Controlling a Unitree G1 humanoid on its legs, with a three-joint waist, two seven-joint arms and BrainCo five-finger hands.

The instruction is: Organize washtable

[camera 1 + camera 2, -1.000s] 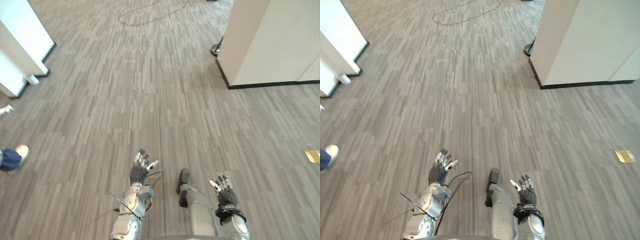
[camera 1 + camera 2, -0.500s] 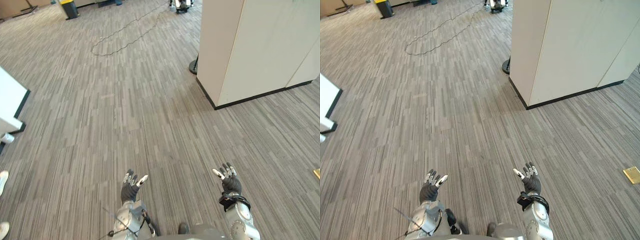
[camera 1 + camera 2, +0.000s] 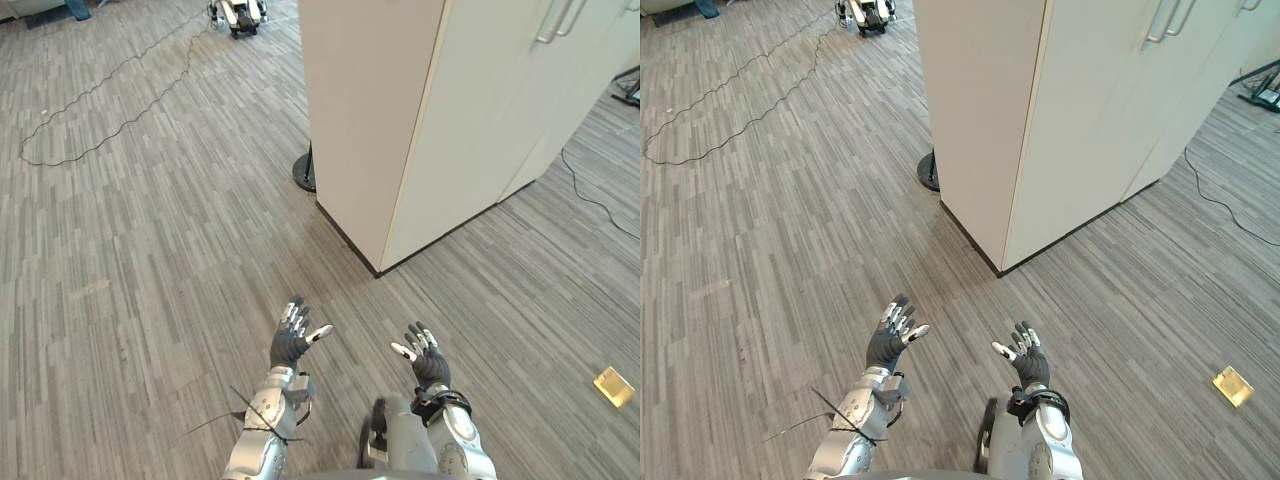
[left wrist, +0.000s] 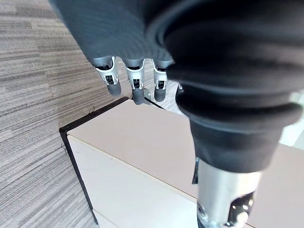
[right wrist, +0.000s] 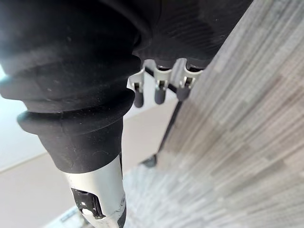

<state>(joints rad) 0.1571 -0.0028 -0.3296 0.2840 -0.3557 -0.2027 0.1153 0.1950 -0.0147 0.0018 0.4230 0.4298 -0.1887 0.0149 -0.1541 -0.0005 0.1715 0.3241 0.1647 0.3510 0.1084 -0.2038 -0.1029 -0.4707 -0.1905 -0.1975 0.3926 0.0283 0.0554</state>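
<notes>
1. The floor (image 3: 150,250) is laid in grey planks of narrow streaks, light and dark.
2. A tall cream cabinet (image 3: 420,120) stands on it – a dark strip (image 3: 345,235) runs along its foot, and one corner points toward the robot.
3. A round dark base (image 3: 303,172) sits on the floor, touching or just beside the cabinet's left side.
4. A thin dark cable (image 3: 186,72) loops across the planks, well left of the cabinet.
5. Another cable (image 3: 590,195) curves over the floor to the cabinet's right.
6. A small flat yellow piece (image 3: 613,386) lies alone – well apart from the cabinet, nearer the robot.
</notes>
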